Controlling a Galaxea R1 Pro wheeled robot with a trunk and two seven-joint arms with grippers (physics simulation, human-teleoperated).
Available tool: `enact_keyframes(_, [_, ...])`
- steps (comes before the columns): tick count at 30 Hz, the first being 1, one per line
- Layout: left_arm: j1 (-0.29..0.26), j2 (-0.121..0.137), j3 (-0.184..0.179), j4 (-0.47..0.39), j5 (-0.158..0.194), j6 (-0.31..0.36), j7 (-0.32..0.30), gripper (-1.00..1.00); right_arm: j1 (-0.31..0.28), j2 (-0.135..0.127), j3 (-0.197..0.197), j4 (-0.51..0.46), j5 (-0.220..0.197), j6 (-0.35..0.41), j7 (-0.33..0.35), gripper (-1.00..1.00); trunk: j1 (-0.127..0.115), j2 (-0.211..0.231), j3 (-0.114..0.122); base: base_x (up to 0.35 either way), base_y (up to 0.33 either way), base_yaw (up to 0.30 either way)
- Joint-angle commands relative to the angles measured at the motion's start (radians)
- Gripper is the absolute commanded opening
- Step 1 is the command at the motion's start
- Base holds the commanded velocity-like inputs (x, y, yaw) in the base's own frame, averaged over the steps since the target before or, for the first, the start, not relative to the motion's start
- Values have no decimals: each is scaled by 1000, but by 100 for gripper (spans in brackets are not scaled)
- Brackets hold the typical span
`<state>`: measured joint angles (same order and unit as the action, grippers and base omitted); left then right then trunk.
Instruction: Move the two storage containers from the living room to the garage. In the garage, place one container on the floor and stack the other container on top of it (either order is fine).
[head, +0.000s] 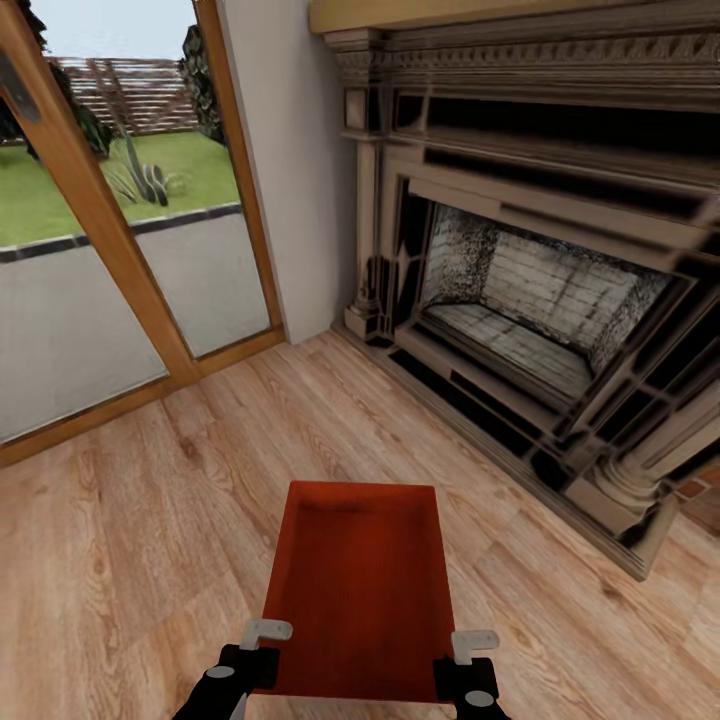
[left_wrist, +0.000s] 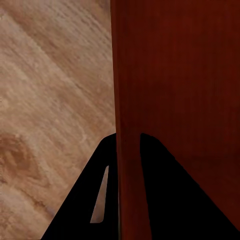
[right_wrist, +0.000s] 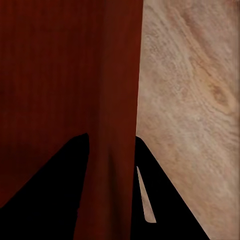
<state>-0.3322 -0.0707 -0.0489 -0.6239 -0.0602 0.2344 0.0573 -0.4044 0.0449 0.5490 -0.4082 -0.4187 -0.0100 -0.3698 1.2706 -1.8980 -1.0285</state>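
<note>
I stand in a room with light wood-plank flooring (head: 150, 520). Ahead on the right is a large fireplace (head: 540, 330) with a carved pale and dark surround and grey-white bricks inside. On the left is a tall glass door with a wooden frame (head: 110, 230); through it I see grey paving, green grass and a fence. Between them is a plain white wall (head: 300, 170).

In front of me, above the wood floor, I hold an orange-red rectangular storage container (head: 360, 590) with low straight walls and no lid. Its inside is bare. No label or writing can be read on it or anywhere in the room.

My left gripper (head: 252, 650) is at the near left corner of the container, and my right gripper (head: 470, 655) is at the near right corner. In the left wrist view, the two dark fingers (left_wrist: 165, 195) stand one on each side of the container's left wall (left_wrist: 129, 100), clamped on it. In the right wrist view, my fingers (right_wrist: 55, 180) clamp the right wall (right_wrist: 120, 100) in the same way.
</note>
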Motion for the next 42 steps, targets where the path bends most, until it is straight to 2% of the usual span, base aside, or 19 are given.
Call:
enact_keyframes(1, [1,6,-10,0,-12,6,13,-100,-2,-2,-6,-1,3,-3,-9,-100,-4,7,3,0,0,0])
enact_keyframes(42, [1,6,-11,0,-12,6,9,-100,-2,0,-6,-1,3,-13,-9,-100,-161,294,131,0,0,0])
